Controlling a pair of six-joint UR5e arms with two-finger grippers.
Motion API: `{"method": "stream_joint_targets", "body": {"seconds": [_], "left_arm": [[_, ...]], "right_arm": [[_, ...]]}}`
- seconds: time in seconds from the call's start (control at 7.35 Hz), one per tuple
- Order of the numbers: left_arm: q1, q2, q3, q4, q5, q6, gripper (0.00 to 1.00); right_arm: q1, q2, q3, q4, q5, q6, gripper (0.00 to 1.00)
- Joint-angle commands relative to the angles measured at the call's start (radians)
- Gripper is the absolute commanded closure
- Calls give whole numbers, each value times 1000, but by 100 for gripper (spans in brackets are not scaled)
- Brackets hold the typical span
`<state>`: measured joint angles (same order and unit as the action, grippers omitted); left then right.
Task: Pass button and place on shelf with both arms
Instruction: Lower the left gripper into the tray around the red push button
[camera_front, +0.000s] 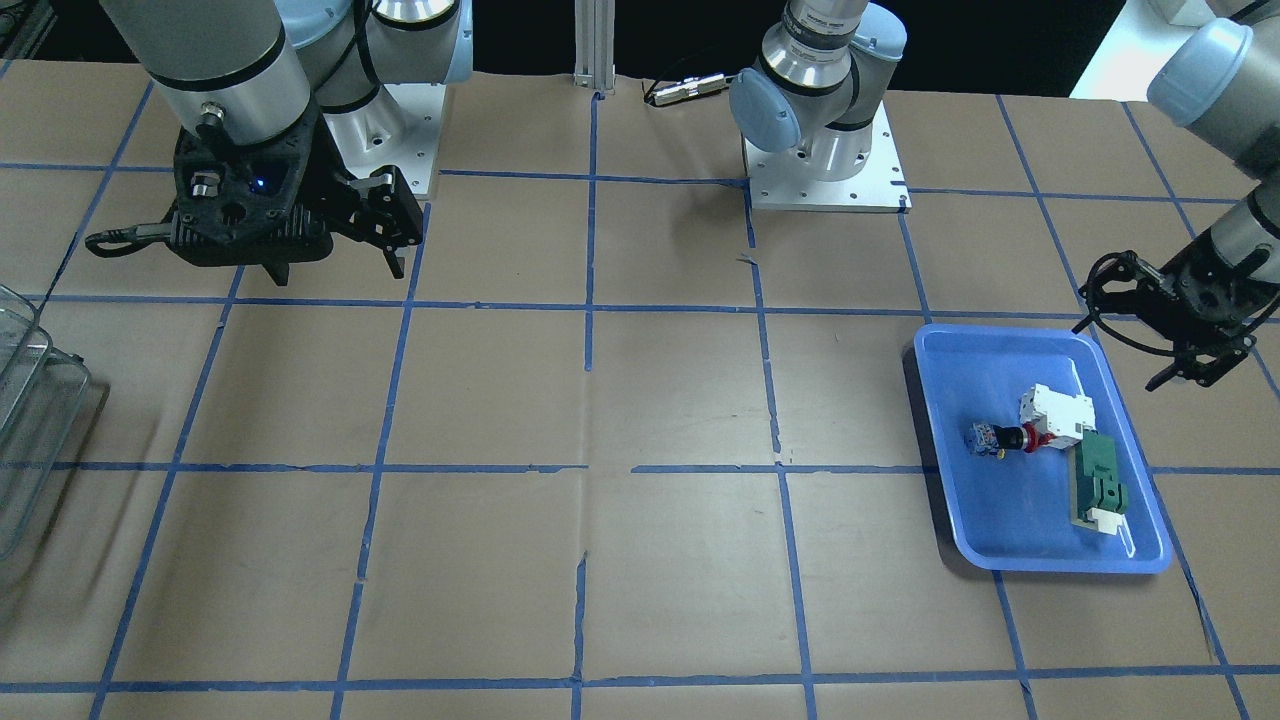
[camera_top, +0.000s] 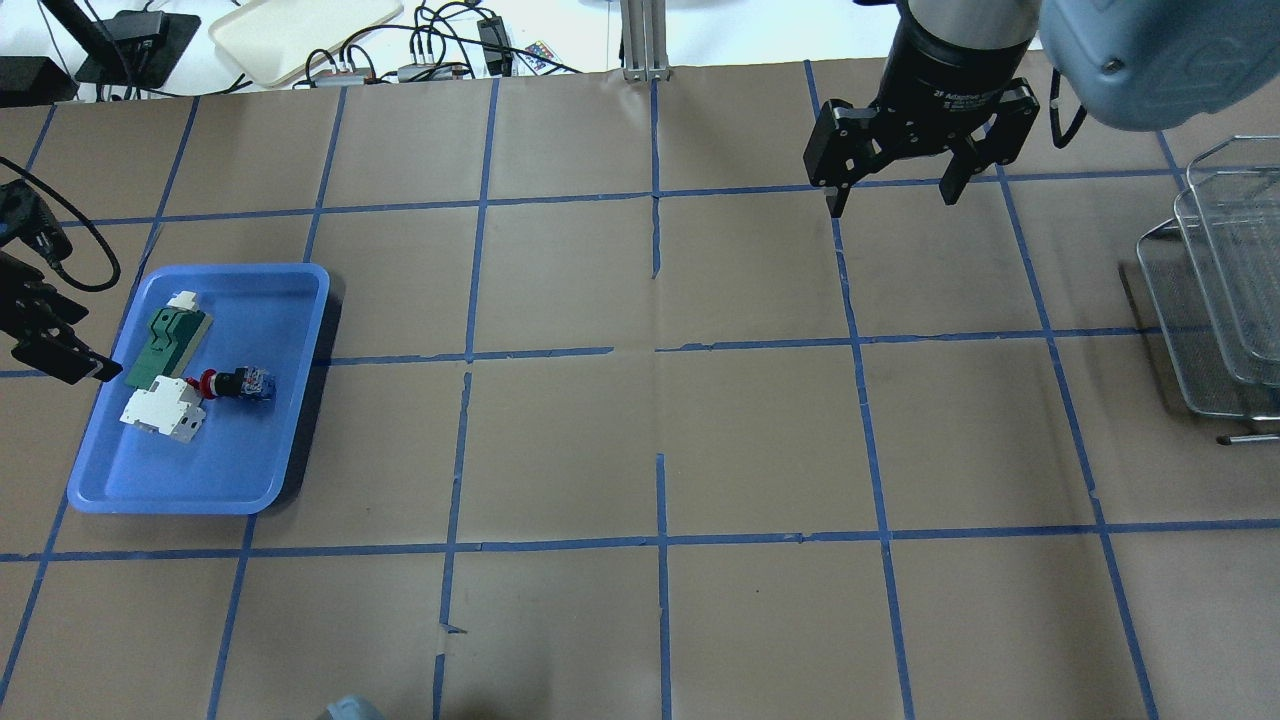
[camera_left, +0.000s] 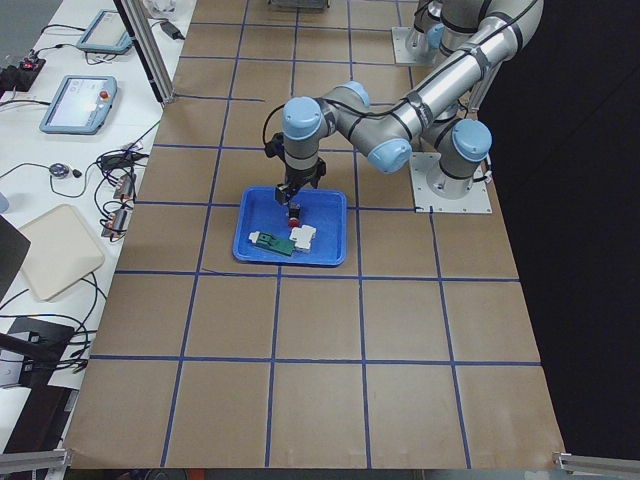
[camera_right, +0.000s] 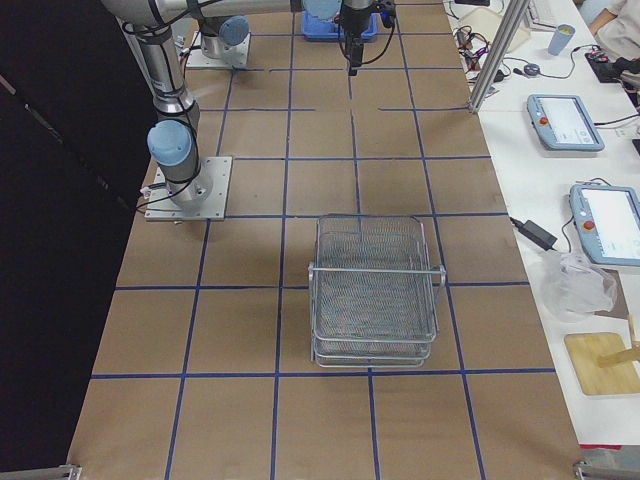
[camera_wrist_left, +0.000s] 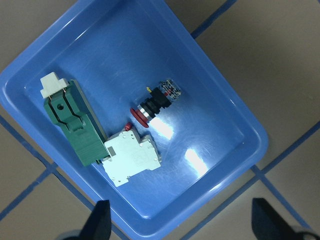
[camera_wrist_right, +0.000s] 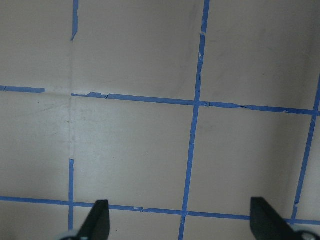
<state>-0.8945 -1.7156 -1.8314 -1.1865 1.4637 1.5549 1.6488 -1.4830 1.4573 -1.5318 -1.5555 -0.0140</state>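
Button (camera_wrist_left: 155, 104): lying on its side in the blue tray (camera_top: 262, 300) at the robot's left end of the table, not yet picked up. Long axis: slanted in the left wrist view, red ring low and left, blue-and-clear block high and right. Neighbours: white breaker (camera_wrist_left: 132, 157) just beside the red end, perhaps touching it, and green-and-white part (camera_wrist_left: 75, 125) beyond that; the blue end and both flanks of the black body stand free. Left gripper (camera_wrist_left: 183, 222): fingers spread wide, nothing between them, held above the tray's edge, so the button lies forward of the fingertips and toward the table's middle. Likely need: an advance over the tray and a wrist turn, so that the fingers close across the black body and not along it, clear of the breaker. Right gripper (camera_top: 892, 198): also spread and empty, over bare table, well apart from the button, near the shelf (camera_top: 1230, 300). Nearer arm: left. Hand-over and shelving: both still to do.
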Motion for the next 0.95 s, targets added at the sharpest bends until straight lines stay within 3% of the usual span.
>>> {"method": "stream_joint_targets", "body": {"seconds": [0.0, 0.41, 0.82], "left_arm": [[6, -108, -9, 111, -69, 168, 0], [6, -209, -14, 189, -71, 322, 0], [3, -245, -20, 191, -71, 424, 0]], "right_arm": [[0, 0, 0, 1, 0, 0, 0], [0, 1, 0, 2, 0, 0, 0], [0, 3, 1, 9, -1, 2, 0]]}}
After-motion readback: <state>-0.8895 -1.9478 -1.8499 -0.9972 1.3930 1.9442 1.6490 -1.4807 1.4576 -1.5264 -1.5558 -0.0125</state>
